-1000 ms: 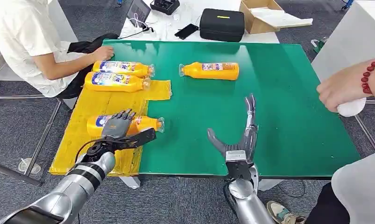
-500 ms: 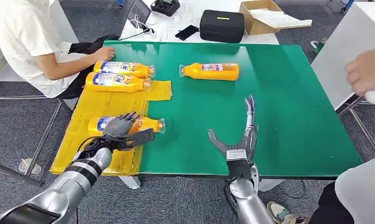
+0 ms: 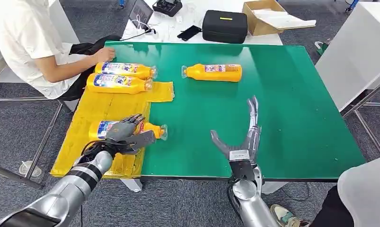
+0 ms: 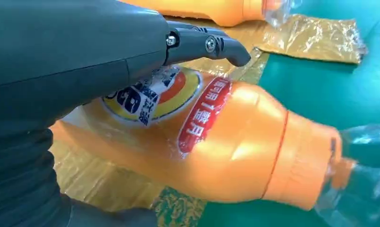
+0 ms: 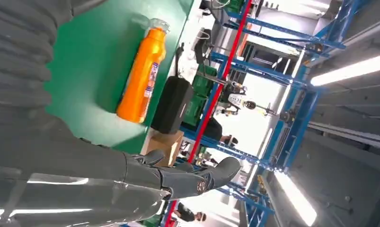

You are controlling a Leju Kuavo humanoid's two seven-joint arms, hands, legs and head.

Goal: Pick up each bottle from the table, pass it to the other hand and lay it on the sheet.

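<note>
An orange bottle (image 3: 147, 126) lies on its side at the near edge of the yellow sheet (image 3: 102, 104), cap pointing right onto the green table (image 3: 292, 109). My left hand (image 3: 124, 132) lies over it with fingers spread across the label and the thumb stretched along its near side. In the left wrist view a fingertip (image 4: 225, 49) hovers just off the bottle (image 4: 235, 151). Two more bottles (image 3: 124, 70) (image 3: 117, 82) lie at the sheet's far end. Another bottle (image 3: 214, 72) (image 5: 140, 80) lies on the bare table. My right hand (image 3: 242, 137) (image 5: 60, 165) stands open and empty near the front edge.
A seated person rests a hand (image 3: 102, 54) at the table's far left corner beside the sheet. A black case (image 3: 225, 24), a phone (image 3: 189, 31) and a cardboard box (image 3: 268, 14) sit beyond the table. Another person's leg (image 3: 367, 189) is at the near right.
The near bottle and my left hand have shifted slightly toward me. The person's hand with the white cloth at the right has left the picture. My right hand has not moved.
</note>
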